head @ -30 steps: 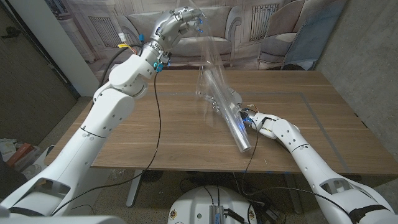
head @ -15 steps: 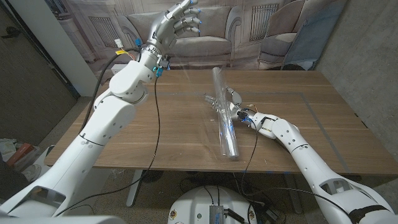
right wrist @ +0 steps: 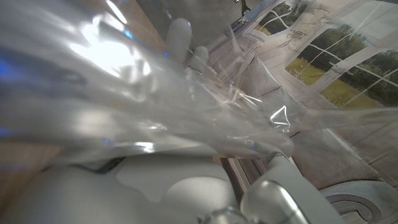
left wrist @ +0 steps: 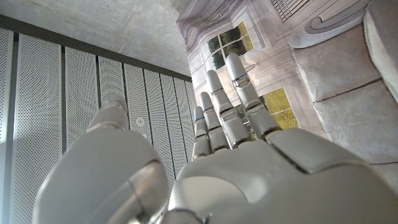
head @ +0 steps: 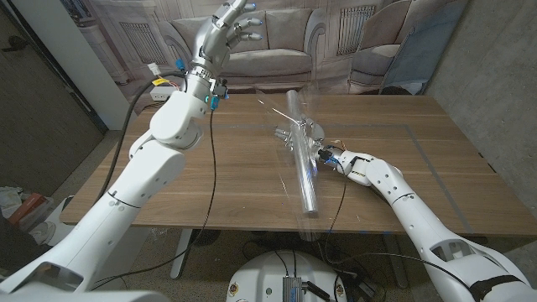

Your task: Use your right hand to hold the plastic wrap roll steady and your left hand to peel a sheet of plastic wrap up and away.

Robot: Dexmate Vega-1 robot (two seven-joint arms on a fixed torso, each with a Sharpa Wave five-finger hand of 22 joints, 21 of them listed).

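The clear plastic wrap roll (head: 303,159) is held above the wooden table (head: 235,184), running from the middle toward the near edge. My right hand (head: 318,144) grips it by its far half, with a loose crumple of wrap (head: 281,132) beside the fingers. In the right wrist view, shiny wrap (right wrist: 143,99) drapes over my right hand (right wrist: 174,186), whose fingertips (right wrist: 180,34) show through it. My left hand (head: 228,23) is raised high over the table's far left, fingers spread, holding nothing. The left wrist view shows the same left hand (left wrist: 211,168) with empty spread fingers.
A printed sofa backdrop (head: 336,42) hangs behind the table. A black cable (head: 213,168) drops from my left arm across the table's left half. Thin tape lines (head: 430,155) mark the table's right part. A grey wall (head: 495,75) stands at the right.
One second ago my left hand held a sheet stretched up from the roll. It has let go; the sheet has dropped, the roll's near end has swung left, and the left hand has opened.
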